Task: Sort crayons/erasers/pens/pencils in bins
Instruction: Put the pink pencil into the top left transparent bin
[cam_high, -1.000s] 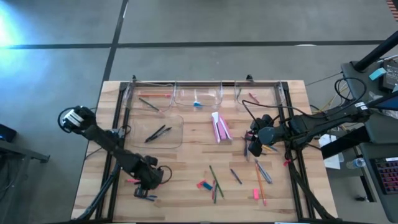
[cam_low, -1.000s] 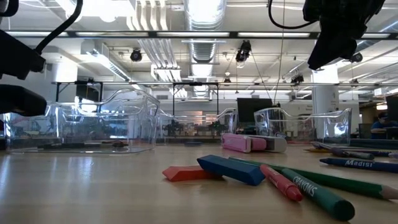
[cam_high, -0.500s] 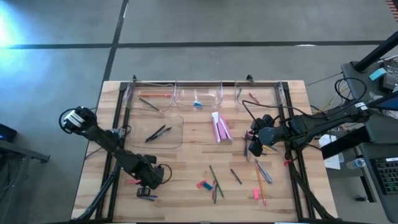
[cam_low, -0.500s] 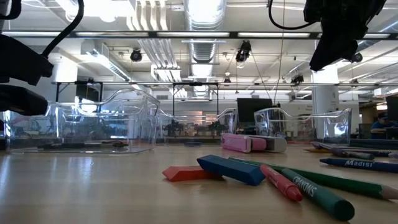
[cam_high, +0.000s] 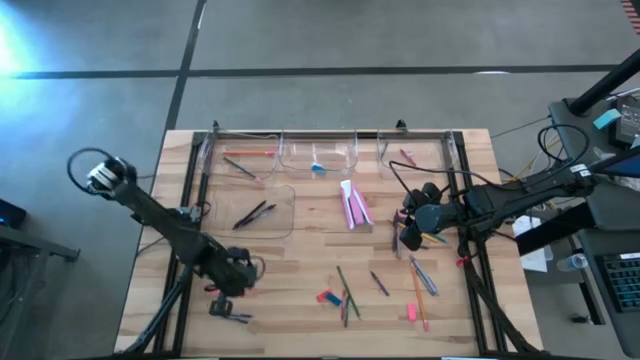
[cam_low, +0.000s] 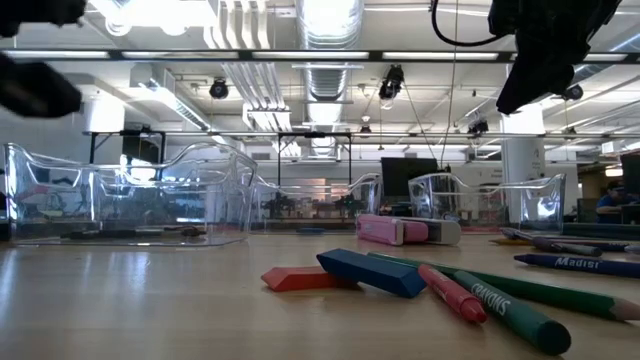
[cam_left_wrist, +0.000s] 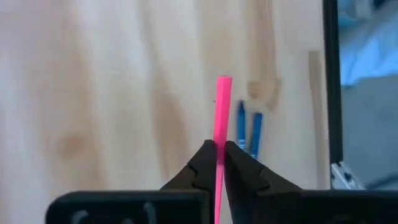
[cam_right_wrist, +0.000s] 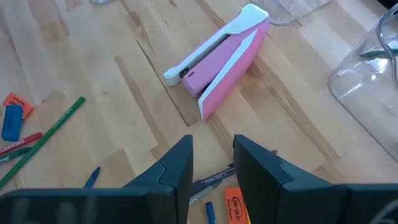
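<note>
My left gripper (cam_left_wrist: 219, 148) hangs above the table's near left part (cam_high: 230, 280), shut on a thin pink stick (cam_left_wrist: 222, 112). Two blue pens (cam_left_wrist: 247, 132) lie on the wood below it. My right gripper (cam_right_wrist: 212, 163) hovers open over the table's right side (cam_high: 405, 232), with nothing between its fingers. Under it lie a blue pen and an orange eraser (cam_right_wrist: 235, 204). Clear bins (cam_high: 320, 155) stand along the far edge, and one more bin (cam_high: 258, 210) sits nearer the middle. A red eraser (cam_low: 305, 278) and a blue eraser (cam_low: 372, 272) lie flat among the crayons. My left gripper pinches the pink stick between its two fingertips, partway along the stick's length (cam_left_wrist: 219, 155). The fingers slant down from above and the stick runs along them. Its free end (cam_left_wrist: 223, 81) pokes out past the tips, clear of the table.
A pink stapler (cam_high: 353, 205) lies mid-table. Loose crayons and pens (cam_high: 345, 295) are strewn over the near middle and right (cam_high: 420, 280). A black frame rail (cam_high: 190, 230) runs along the table's left side, close to my left arm.
My left gripper has shut on the pink stick and risen, lifting the stick off the table. In the low view it has climbed toward the upper left corner. The two blue pens have stayed on the wood.
</note>
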